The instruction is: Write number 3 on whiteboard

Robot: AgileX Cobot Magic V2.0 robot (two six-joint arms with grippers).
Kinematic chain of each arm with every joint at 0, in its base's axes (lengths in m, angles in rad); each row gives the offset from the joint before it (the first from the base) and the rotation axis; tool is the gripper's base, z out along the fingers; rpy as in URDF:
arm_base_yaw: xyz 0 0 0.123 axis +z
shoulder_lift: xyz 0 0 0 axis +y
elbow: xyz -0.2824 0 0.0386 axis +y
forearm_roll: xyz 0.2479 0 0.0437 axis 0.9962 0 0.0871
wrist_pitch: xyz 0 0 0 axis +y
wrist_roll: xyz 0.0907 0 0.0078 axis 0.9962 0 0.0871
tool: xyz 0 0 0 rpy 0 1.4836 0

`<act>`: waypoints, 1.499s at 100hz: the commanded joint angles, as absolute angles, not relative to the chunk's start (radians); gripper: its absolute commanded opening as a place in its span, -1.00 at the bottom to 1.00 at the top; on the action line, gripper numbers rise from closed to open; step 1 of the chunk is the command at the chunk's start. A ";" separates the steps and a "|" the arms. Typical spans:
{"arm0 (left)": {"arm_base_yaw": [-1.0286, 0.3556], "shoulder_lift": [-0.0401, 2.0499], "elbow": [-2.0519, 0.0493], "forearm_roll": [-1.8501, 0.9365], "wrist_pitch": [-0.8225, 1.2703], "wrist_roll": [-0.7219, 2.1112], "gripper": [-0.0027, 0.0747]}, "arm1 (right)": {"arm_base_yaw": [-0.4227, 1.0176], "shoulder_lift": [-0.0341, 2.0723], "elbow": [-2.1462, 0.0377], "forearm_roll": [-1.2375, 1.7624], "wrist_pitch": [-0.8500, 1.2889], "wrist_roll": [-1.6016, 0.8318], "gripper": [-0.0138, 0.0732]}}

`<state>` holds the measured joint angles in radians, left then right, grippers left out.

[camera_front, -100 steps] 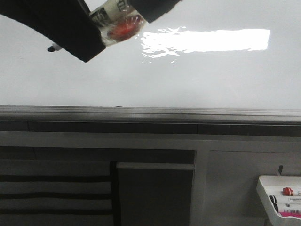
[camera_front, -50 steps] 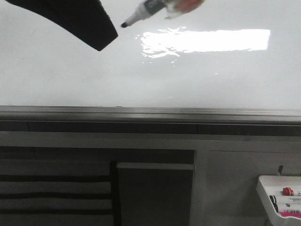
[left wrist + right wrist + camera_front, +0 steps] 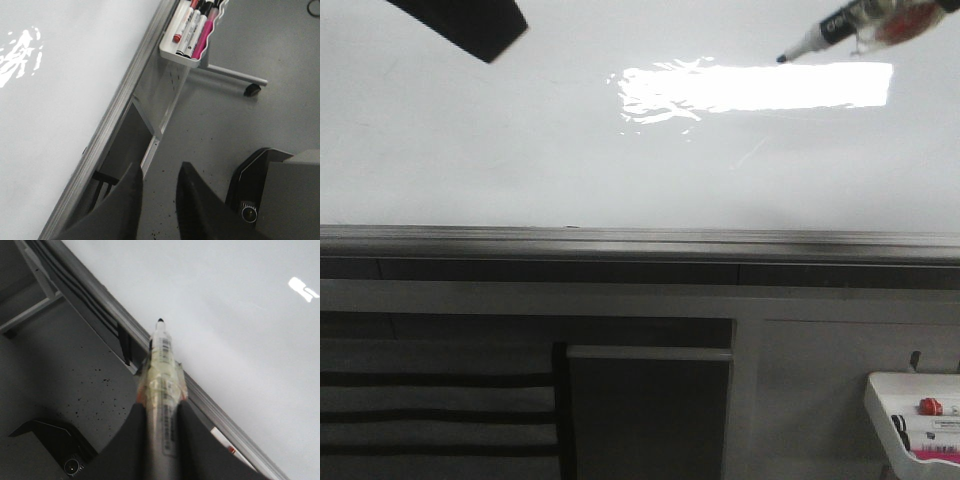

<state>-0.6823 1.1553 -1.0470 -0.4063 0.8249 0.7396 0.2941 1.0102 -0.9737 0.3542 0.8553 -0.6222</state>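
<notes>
The right gripper (image 3: 161, 425) is clenching a black marker (image 3: 840, 26) at the upper right of the front frame, its tip hanging just over the whiteboard (image 3: 520, 150), perhaps not quite touching. The left gripper (image 3: 157, 195) is sitting at the upper left with fingers slightly parted, holding nothing. A marker tray (image 3: 885, 405) is sitting at lower right.
</notes>
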 commanded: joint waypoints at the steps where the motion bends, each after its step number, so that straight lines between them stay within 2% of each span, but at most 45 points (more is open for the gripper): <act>1: -0.650 1.064 -1.024 -0.471 0.775 0.726 -0.67 | 0.283 0.992 -0.952 0.381 0.721 -0.606 -0.85; 29: -0.609 0.899 -0.838 -0.494 0.680 0.726 -0.82 | 0.287 1.059 -0.940 0.589 0.649 -0.609 -0.85; 49: -0.609 0.883 -0.819 -0.494 0.673 0.726 -0.92 | 0.287 1.206 -1.116 0.598 0.786 -0.609 -0.85; 60: -0.609 0.883 -0.819 -0.496 0.668 0.726 -0.97 | 0.297 1.294 -1.226 0.564 0.850 -0.593 -0.85; 76: -0.609 0.883 -0.819 -0.496 0.657 0.726 -0.98 | 0.398 1.364 -1.305 0.363 0.805 -0.485 -0.85; 108: -0.609 0.883 -0.819 -0.491 0.627 0.726 -0.98 | 0.413 1.426 -1.311 0.338 0.708 -0.485 -0.85; 142: -0.609 0.883 -0.819 -0.472 0.624 0.726 -0.98 | 0.340 1.376 -1.259 0.326 0.792 -0.418 -0.85; 150: -0.609 0.883 -0.819 -0.472 0.615 0.726 -0.98 | 0.378 1.380 -1.206 0.338 0.703 -0.418 -0.85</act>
<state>-0.6113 0.8932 -0.7915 -0.4497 0.6828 0.7363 0.3499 1.4110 -1.2343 0.3270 0.8048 -0.4236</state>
